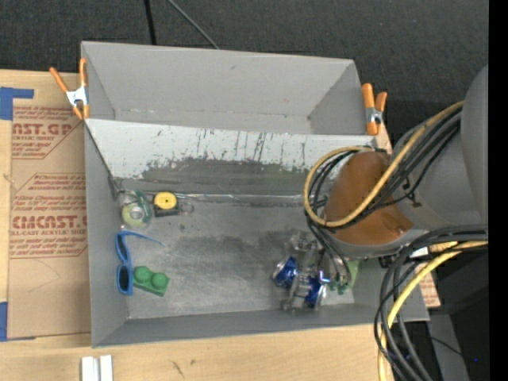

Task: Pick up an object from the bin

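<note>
While the gripper point(305, 286) sits low in the bin point(238, 78), well right of the blue sunglasses point(124, 262), whether it is spread or pinching cannot be told. Nothing looks lifted yet; a green toy point(151, 280) touches the sunglasses, and a yellow disc point(164, 203) lies above them.

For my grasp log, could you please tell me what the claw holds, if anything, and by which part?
It cannot be told: the claw sits low beside a shiny blue thing near the bin's front right corner.
</note>
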Available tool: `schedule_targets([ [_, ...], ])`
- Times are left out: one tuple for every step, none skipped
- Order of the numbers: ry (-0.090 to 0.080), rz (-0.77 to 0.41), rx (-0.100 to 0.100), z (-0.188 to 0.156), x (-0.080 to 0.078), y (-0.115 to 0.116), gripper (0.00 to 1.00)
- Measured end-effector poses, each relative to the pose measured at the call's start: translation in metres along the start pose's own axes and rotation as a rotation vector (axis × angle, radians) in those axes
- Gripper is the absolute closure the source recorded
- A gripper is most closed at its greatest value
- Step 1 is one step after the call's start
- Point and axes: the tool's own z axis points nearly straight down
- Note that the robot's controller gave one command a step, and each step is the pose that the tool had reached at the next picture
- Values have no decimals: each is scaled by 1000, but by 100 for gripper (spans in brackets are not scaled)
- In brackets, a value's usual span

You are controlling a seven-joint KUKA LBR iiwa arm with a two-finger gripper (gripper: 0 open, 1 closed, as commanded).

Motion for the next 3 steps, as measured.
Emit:
schedule_targets([
  [-6,-1,0,-2,-1,0,100],
  [-10,-4,-1,-131,-19,3,100],
  [-9,-474,3,-199,-45,-19,100],
])
